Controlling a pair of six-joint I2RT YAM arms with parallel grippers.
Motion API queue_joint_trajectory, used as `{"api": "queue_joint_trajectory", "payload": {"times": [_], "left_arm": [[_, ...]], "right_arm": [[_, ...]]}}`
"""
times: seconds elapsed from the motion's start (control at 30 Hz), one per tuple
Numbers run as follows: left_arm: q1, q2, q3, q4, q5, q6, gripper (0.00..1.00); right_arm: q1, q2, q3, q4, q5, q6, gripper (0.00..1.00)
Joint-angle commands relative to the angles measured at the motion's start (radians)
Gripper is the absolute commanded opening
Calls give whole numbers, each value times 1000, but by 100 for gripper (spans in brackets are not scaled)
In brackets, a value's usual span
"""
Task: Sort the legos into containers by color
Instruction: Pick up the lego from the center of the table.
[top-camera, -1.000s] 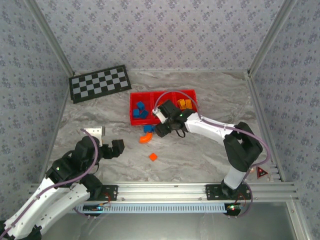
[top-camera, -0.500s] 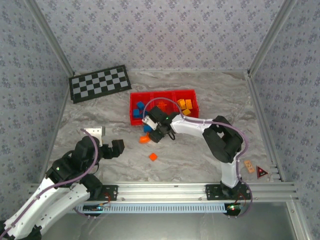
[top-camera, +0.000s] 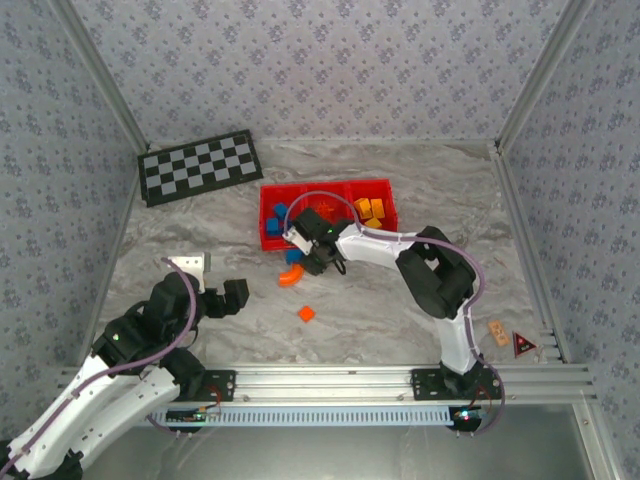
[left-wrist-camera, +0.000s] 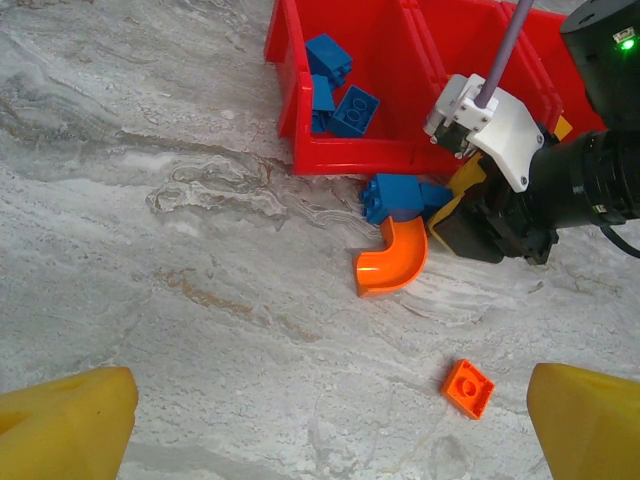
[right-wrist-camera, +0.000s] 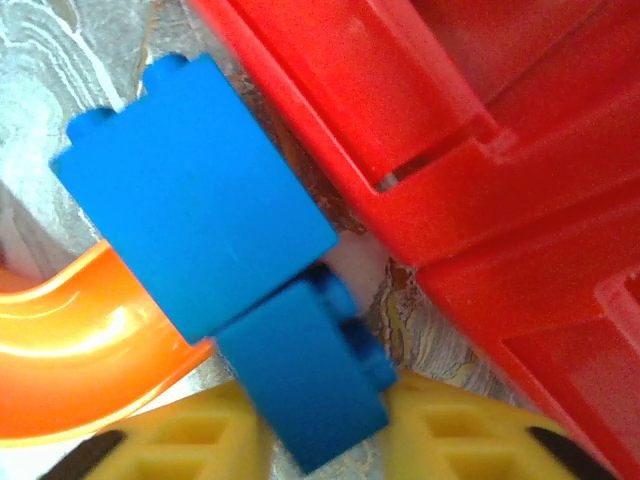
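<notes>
The red tray (top-camera: 382, 184) sits mid-table with blue bricks (top-camera: 277, 220) in its left compartment and yellow-orange bricks (top-camera: 370, 210) in its right one. In front of its left compartment lie a large blue brick (right-wrist-camera: 195, 195), a smaller blue brick (right-wrist-camera: 300, 375) and an orange curved piece (left-wrist-camera: 392, 262). A small orange square brick (left-wrist-camera: 467, 387) lies nearer the arms. My right gripper (right-wrist-camera: 325, 430) is low on the table, closing on the smaller blue brick, and reads as (top-camera: 303, 258) from above. My left gripper (top-camera: 235, 297) hovers open and empty at the near left.
A black-and-grey checkerboard (top-camera: 200, 167) lies at the far left. A white bracket (top-camera: 190, 264) sits on the left arm. Small tags (top-camera: 497, 330) lie at the near right. Patterned walls close the table on three sides.
The right arm swung left from over the tray and came down on the blue bricks in front of it, its fingers now on the smaller one. The left arm stayed still.
</notes>
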Motion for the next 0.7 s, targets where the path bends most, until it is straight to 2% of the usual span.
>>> {"api": "queue_joint_trajectory", "payload": {"times": [0.0, 0.17, 0.43, 0.67], "left_arm": [[-8, 7, 4, -2, -19, -5, 100], [-10, 6, 4, -1, -18, -6, 100], [-11, 5, 3, -1, -19, -6, 100], [-11, 4, 3, 1, -19, -3, 100]], "right_arm": [[-4, -3, 29, -49, 20, 12, 25], [-3, -51, 6, -49, 20, 23, 20], [-15, -166, -42, -24, -65, 43, 12], [-36, -230, 4, -7, -128, 78, 11]]}}
